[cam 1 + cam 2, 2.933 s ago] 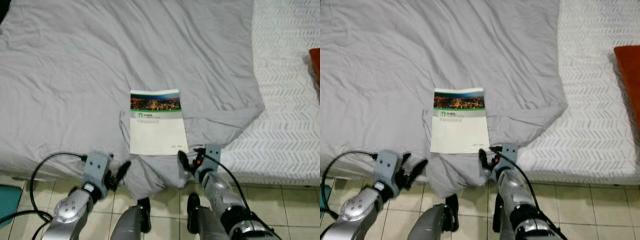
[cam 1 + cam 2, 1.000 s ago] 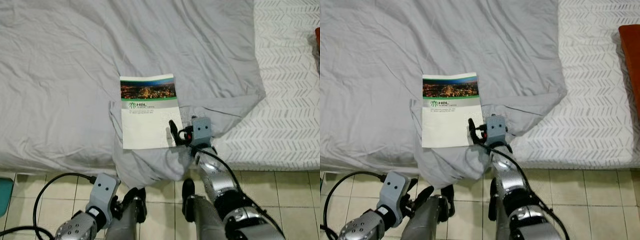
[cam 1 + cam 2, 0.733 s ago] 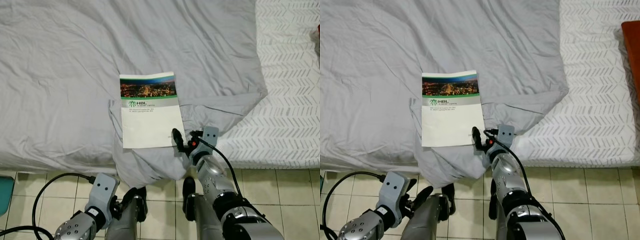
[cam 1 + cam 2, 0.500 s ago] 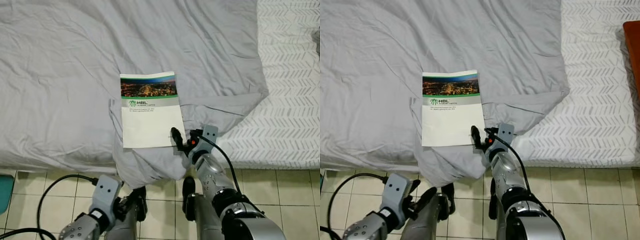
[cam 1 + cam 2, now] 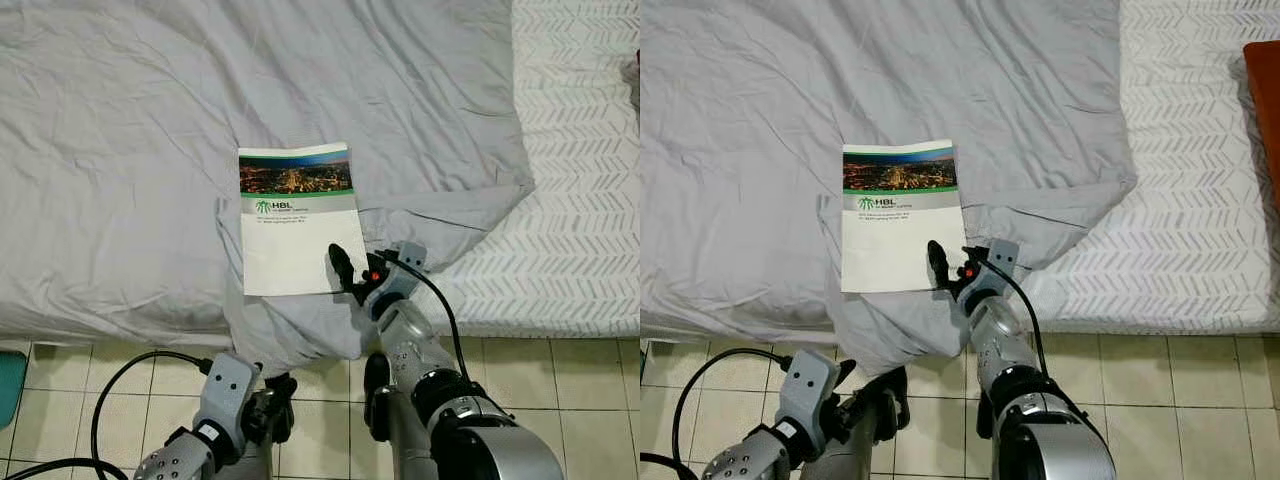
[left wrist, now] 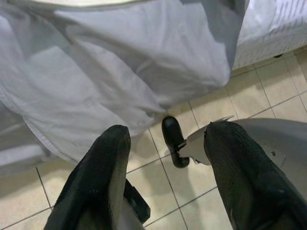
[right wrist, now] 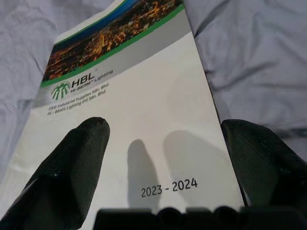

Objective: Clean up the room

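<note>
The right jaws (image 5: 342, 272) stand wide open over the near right corner of the booklet (image 5: 296, 222), which lies flat on the grey sheet (image 5: 130, 130) at the bed's edge; in the right wrist view one finger (image 7: 72, 165) sits over the cover and the other (image 7: 261, 158) just off its right edge, above the sheet. To take the booklet cleanly, I judge the jaws should slide one finger under that overhanging corner and pinch only paper, since closing as they stand would likely gather loose sheet too. The left jaws (image 6: 165, 177) hang open and idle over the floor tiles (image 6: 187, 172).
</note>
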Robot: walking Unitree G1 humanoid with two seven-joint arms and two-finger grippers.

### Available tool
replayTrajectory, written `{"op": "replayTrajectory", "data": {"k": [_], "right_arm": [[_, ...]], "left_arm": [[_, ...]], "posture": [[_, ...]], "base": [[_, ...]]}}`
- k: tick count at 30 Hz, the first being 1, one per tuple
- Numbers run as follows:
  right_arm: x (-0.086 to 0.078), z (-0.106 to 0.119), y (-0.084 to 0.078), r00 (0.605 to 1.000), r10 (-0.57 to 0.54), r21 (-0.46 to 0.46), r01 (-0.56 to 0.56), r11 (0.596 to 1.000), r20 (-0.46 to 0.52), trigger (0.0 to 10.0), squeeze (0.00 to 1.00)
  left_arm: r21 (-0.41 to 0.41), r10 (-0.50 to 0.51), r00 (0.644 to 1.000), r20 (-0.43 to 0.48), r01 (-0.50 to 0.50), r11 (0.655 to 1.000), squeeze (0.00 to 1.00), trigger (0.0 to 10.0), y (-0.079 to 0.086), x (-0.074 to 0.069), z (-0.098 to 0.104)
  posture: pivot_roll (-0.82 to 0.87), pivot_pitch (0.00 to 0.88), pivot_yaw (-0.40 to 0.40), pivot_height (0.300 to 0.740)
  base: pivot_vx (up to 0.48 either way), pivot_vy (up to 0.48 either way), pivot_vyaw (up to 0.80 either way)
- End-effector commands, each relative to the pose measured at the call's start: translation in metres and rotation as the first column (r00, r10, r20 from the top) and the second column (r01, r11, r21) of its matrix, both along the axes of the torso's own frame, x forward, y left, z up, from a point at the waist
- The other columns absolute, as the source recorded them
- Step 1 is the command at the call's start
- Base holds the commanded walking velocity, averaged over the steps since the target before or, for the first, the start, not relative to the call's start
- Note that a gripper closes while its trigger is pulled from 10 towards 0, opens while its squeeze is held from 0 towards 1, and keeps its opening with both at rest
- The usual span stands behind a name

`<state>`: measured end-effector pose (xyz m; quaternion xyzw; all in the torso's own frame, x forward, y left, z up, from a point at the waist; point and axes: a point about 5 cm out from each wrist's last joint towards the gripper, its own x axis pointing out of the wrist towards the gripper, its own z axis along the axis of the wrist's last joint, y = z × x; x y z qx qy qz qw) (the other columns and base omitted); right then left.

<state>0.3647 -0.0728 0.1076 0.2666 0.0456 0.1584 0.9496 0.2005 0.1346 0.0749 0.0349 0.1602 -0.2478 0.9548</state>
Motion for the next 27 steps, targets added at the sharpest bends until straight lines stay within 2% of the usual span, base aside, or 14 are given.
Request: {"op": "replayTrajectory", "data": {"k": [1, 6, 15, 16, 17, 23, 24, 25, 26, 27], "right_arm": [[-0.012, -0.018, 0.013, 0.996, 0.046, 0.052, -0.042, 0.998, -0.082, 10.0, 0.00], [-0.017, -0.027, 0.018, 0.989, 0.068, 0.087, -0.057, 0.995, -0.130, 10.0, 0.00], [-0.015, -0.016, 0.026, 0.989, 0.123, 0.167, -0.109, 0.980, -0.076, 10.0, 0.00], [-0.014, -0.014, 0.027, 0.988, 0.134, 0.187, -0.119, 0.975, -0.074, 10.0, 0.00], [-0.015, -0.014, 0.032, 0.981, 0.175, 0.249, -0.150, 0.957, -0.084, 10.0, 0.00], [-0.020, -0.020, 0.037, 0.967, 0.218, 0.296, -0.172, 0.939, -0.129, 10.0, 0.00], [-0.021, -0.023, 0.037, 0.965, 0.219, 0.306, -0.167, 0.937, -0.145, 4.7, 0.00], [-0.022, -0.025, 0.037, 0.962, 0.220, 0.313, -0.162, 0.936, -0.159, 3.7, 0.00], [-0.022, -0.026, 0.037, 0.960, 0.224, 0.319, -0.162, 0.934, -0.167, 1.6, 0.00], [-0.023, -0.027, 0.038, 0.958, 0.227, 0.332, -0.159, 0.930, -0.176, 0.0, 0.00]], "left_arm": [[0.022, 0.007, 0.997, -0.071, -0.005, 1.000, 0.00, 10.0, 0.003, -0.011, -0.015], [0.028, 0.010, 0.997, -0.072, -0.008, 1.000, 0.00, 10.0, 0.004, -0.011, -0.015], [0.034, 0.018, 0.997, -0.075, -0.015, 0.999, 0.00, 10.0, 0.006, -0.013, -0.017], [0.034, 0.018, 0.997, -0.075, -0.015, 0.999, 0.00, 10.0, 0.005, -0.013, -0.017], [0.032, 0.017, 0.997, -0.078, -0.015, 0.999, 0.00, 10.0, 0.005, -0.012, -0.018], [0.032, 0.017, 0.997, -0.079, -0.015, 0.999, 0.00, 10.0, 0.004, -0.012, -0.019], [0.033, 0.018, 0.997, -0.079, -0.015, 0.999, 0.00, 10.0, 0.004, -0.011, -0.019], [0.033, 0.018, 0.997, -0.078, -0.016, 0.999, 0.00, 10.0, 0.004, -0.011, -0.020], [0.033, 0.019, 0.997, -0.078, -0.017, 0.999, 0.00, 10.0, 0.004, -0.011, -0.020], [0.033, 0.020, 0.997, -0.078, -0.017, 0.999, 0.00, 10.0, 0.004, -0.011, -0.020]], "posture": [[0.15, 0.670, 0.033, 0.740], [0.16, 0.671, 0.033, 0.740], [0.15, 0.667, 0.032, 0.740], [0.15, 0.667, 0.032, 0.740], [0.14, 0.661, 0.028, 0.740], [0.14, 0.658, 0.028, 0.740], [0.14, 0.658, 0.028, 0.740], [0.14, 0.658, 0.028, 0.740], [0.14, 0.658, 0.028, 0.740], [0.14, 0.658, 0.028, 0.740]], "base": [[0.000, 0.000, 0.00], [0.000, 0.000, 0.00], [0.000, 0.000, 0.00], [0.000, 0.000, 0.00], [0.000, 0.000, 0.00], [0.000, 0.000, 0.00], [0.000, 0.000, 0.00], [0.000, 0.000, 0.00], [0.000, 0.000, 0.00], [0.000, 0.000, 0.00]]}}
